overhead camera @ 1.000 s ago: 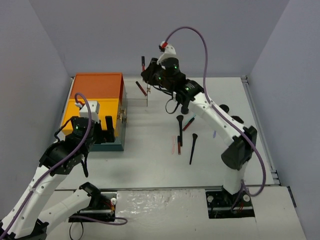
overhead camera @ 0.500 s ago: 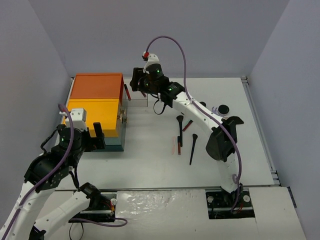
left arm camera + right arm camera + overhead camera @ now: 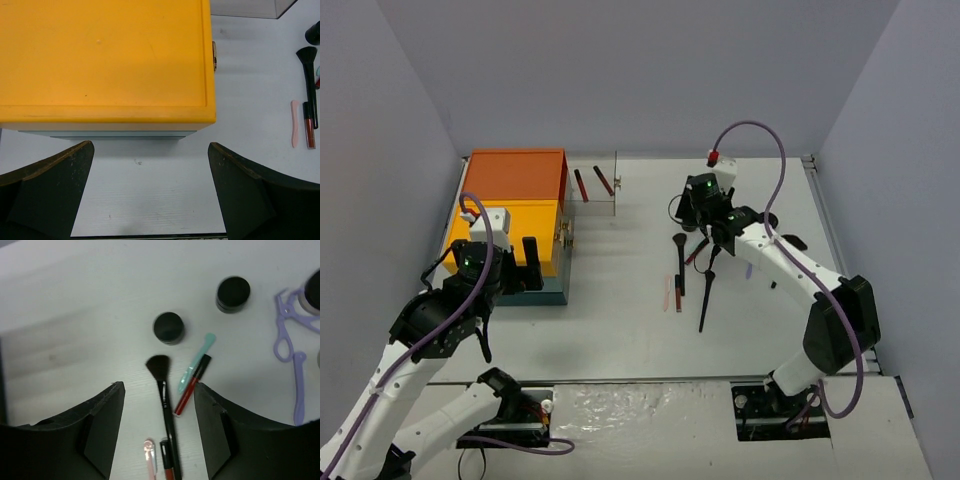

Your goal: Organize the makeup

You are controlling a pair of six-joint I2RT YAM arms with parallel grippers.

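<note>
A white table (image 3: 620,320) bears an orange box (image 3: 515,180), with the left gripper (image 3: 150,150) spread wide and empty at its near edge. Well right of the box, the right gripper (image 3: 157,385) hangs agape and empty over black brushes (image 3: 158,367), jars (image 3: 168,328) and sticks (image 3: 187,392).

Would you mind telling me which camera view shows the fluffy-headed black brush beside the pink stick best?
The right wrist view is best: the black brush lies centred and close, with its bristles and handle clear. The left wrist view catches it small at the right edge. The top external view shows it small, but with its head and handle recognisable.
</note>
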